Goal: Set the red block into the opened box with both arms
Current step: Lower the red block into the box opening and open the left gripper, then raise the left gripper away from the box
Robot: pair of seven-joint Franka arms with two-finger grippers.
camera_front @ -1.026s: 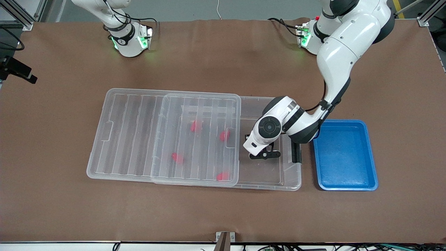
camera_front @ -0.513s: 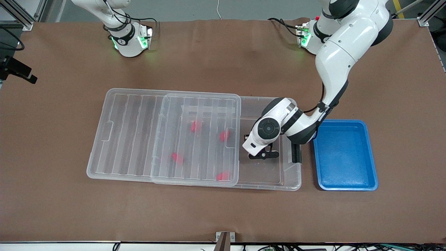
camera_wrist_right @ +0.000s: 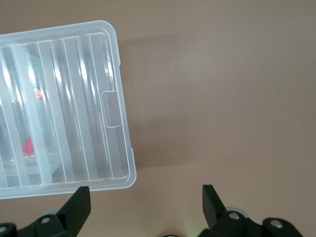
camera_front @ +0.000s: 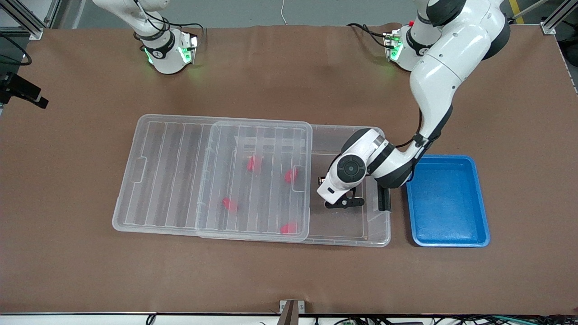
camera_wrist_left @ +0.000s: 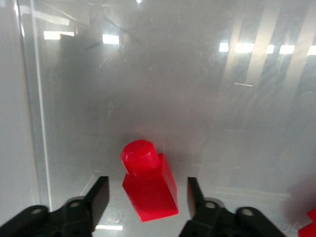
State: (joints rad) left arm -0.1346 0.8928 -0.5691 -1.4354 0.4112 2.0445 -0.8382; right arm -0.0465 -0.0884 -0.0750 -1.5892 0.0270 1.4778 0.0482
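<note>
My left gripper (camera_wrist_left: pixel 146 197) is down inside the uncovered end of the clear box (camera_front: pixel 377 234), open. A red block (camera_wrist_left: pixel 148 190) lies on the box floor between its fingers, with a gap on each side. In the front view the left hand (camera_front: pixel 344 201) hides that block. The ribbed clear lid (camera_front: pixel 171 171) is slid toward the right arm's end and covers most of the box. Several more red blocks (camera_front: pixel 254 163) show through it. My right gripper (camera_wrist_right: pixel 145 197) hangs open over bare table beside the lid's end (camera_wrist_right: pixel 74 98), holding nothing.
An empty blue tray (camera_front: pixel 451 159) stands beside the box at the left arm's end of the table. A black latch bar (camera_front: pixel 384 198) sits on the box's short end next to the left hand. Brown table surface lies all around.
My left gripper has opened and let go of the red block, and its hand has shifted slightly toward the blue tray. The right arm has not moved.
</note>
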